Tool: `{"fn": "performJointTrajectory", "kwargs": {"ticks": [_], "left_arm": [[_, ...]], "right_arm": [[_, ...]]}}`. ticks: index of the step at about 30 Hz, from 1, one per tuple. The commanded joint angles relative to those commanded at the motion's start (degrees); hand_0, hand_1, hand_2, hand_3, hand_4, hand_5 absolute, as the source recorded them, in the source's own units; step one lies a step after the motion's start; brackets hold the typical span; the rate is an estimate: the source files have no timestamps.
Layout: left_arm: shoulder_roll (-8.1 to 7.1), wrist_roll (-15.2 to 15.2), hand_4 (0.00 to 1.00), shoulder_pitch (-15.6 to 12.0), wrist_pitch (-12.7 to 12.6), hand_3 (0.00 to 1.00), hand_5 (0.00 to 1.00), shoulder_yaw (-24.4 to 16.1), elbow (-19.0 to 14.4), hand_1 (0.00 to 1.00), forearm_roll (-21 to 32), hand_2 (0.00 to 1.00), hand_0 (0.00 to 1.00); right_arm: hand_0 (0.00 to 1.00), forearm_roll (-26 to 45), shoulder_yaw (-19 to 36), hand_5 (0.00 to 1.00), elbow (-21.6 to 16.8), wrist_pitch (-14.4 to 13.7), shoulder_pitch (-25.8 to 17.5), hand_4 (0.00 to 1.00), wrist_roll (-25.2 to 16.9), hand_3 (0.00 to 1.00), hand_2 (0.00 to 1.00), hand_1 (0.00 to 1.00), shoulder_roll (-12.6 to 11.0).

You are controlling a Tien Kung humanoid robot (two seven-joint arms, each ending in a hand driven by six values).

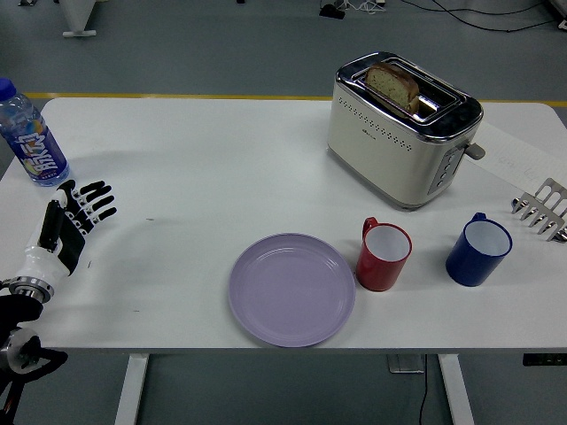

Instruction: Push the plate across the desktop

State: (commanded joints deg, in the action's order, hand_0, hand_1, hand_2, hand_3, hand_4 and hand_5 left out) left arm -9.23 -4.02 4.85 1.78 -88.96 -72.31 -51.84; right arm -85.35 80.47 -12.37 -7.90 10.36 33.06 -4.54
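Lilac plate (291,289): well to the right of my fingers, untouched.
My left hand (64,228): fingers spread, empty, beside bottle (31,135).

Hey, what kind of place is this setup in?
Probably a robotics lab staged as a breakfast table: a white table on a grey floor with loose cables, a toaster, and a robot hand.
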Motion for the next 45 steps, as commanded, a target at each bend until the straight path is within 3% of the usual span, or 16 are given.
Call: {"fn": "performJointTrajectory", "kwargs": {"ticks": [19, 45], "left_arm": [[0.19, -0.48, 0.564, -0.48, -0.38, 0.615, 0.998, -6.99, -0.59, 0.736, -0.11, 0.723, 0.707], [0.23, -0.38, 0.567, -0.47, -0.74, 0.611, 0.998, -9.87, -0.67, 0.733, -0.3, 0.719, 0.703]], "right_arm": [[0.566, 0.46, -0.47, 0.302, 0.17, -0.07, 0.63, 0.326, -0.45, 0.605, 0.686, 0.554, -0.08], [0.566, -0.21, 0.11, 0.302, 0.25, -0.07, 0.96, 0.325, -0.59, 0.605, 0.686, 0.554, 0.03]]}}
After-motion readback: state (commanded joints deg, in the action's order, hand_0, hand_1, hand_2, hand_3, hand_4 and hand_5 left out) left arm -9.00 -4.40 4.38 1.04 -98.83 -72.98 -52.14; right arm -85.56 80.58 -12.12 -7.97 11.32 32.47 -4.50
